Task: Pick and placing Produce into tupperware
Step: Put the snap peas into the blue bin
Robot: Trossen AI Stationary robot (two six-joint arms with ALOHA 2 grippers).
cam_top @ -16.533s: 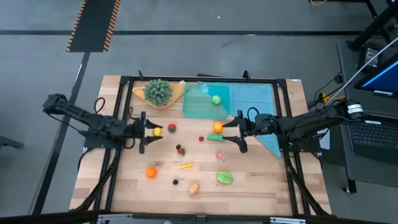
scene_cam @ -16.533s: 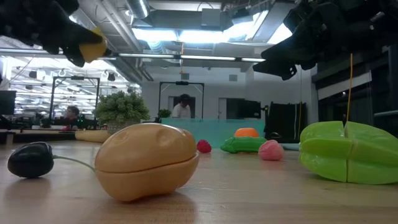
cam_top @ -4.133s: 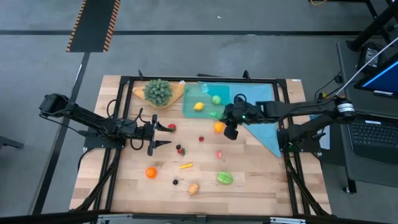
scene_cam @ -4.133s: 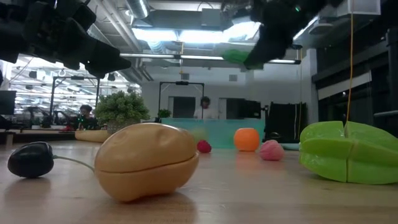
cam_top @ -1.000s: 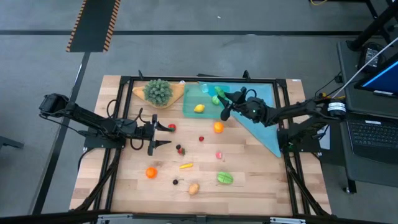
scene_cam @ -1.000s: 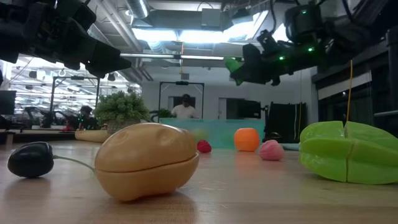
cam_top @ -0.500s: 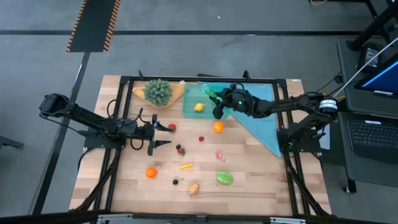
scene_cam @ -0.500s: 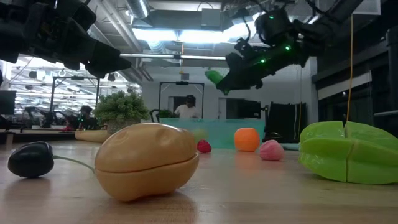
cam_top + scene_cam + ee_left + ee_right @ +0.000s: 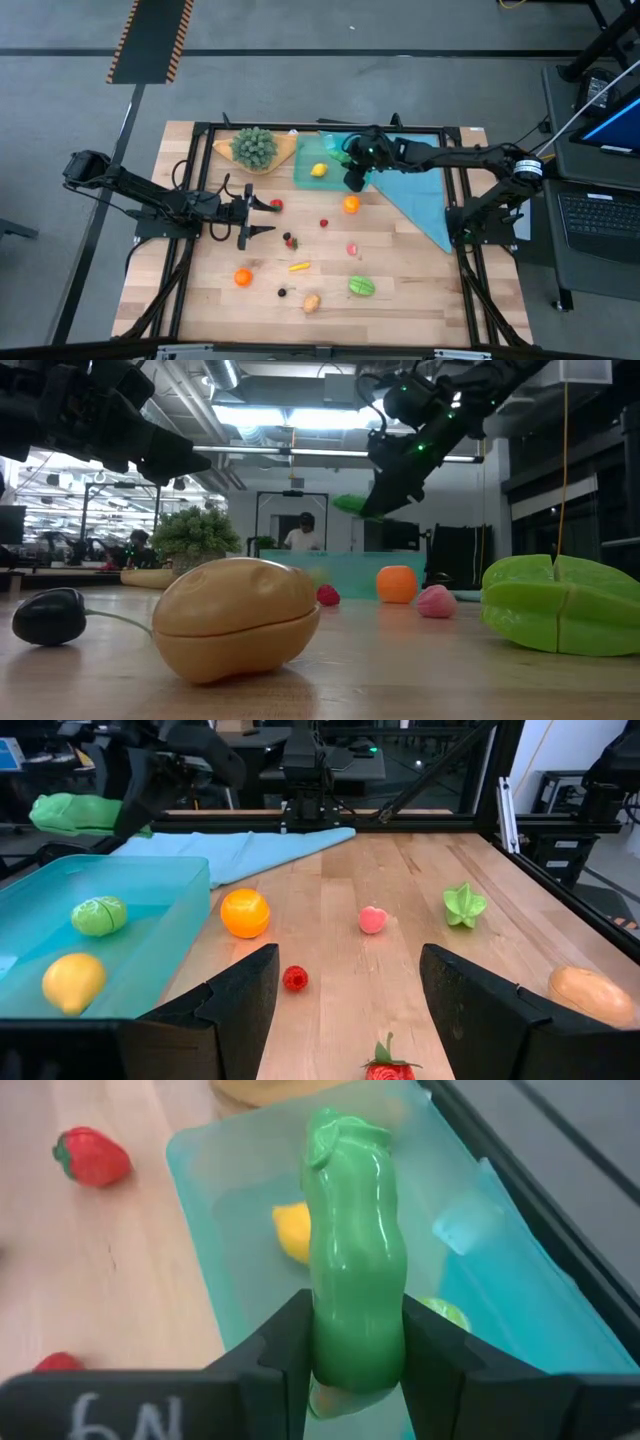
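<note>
Right tool [image 9: 352,1370] clamps a green pod [image 9: 352,1295] above the tub [image 9: 312,178], poised to drop it in. Left tool [image 9: 252,214] waits open, well left of tub, holding nothing.

we see two dark, near-black jointed arms with black cables looped along them; the right arm [image 9: 470,157] has a silver band near its base and small green lights, white lettering marks the right gripper [image 9: 352,1350]'s black body, and the left gripper [image 9: 345,1010]'s fingers are matte black and blocky.
</note>
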